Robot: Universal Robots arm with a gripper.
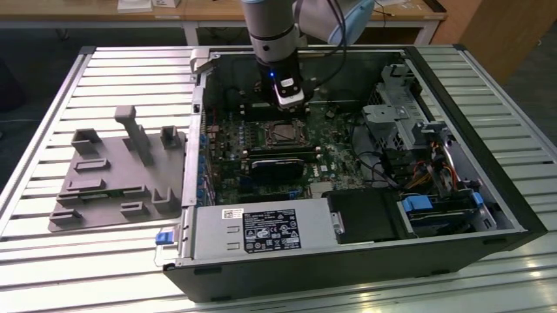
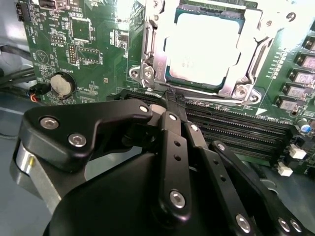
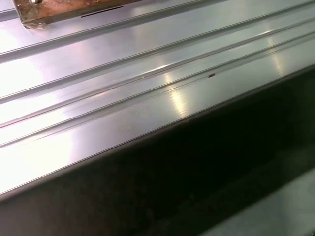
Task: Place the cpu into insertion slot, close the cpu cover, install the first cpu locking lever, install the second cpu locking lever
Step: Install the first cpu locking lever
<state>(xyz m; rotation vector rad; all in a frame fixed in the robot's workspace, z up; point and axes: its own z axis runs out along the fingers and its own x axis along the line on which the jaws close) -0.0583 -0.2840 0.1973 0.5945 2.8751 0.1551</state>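
An open computer case [image 1: 366, 261] lay on its side on a slatted metal worktop [image 1: 52, 274], and the arm reached down into it from above. The pincer [image 1: 286, 117] hung just over the motherboard [image 1: 235, 140], at the edge of the processor socket.

In the second wrist view the pincer [image 2: 171, 101] was closed, its 2 black fingers [image 2: 170, 142] meeting at the tip; whether anything thin was caught between them I cannot tell. The tip sat just beside the socket's near edge, between it and the long black memory slots [image 2: 236, 128].

The cpu [image 2: 202, 49] lay flat in the socket, its pale metal top glaring under the light. The cpu cover [image 2: 152, 54] was folded down over it, the silver frame ringing the chip on all sides so that the top showed through the square window. In the exterior view the cpu [image 1: 283, 134] appeared as a small pale square directly under the pincer.

As for writing, the green board carried fine white print around a round coin battery [image 2: 61, 84], too small to make out. The power supply [image 1: 261, 231] bore a large black label with white print and symbols, plus a small white sticker [image 1: 232, 212].

A grey parts fixture [image 1: 113, 176] rested on the worktop, at the exterior view's left of the case.
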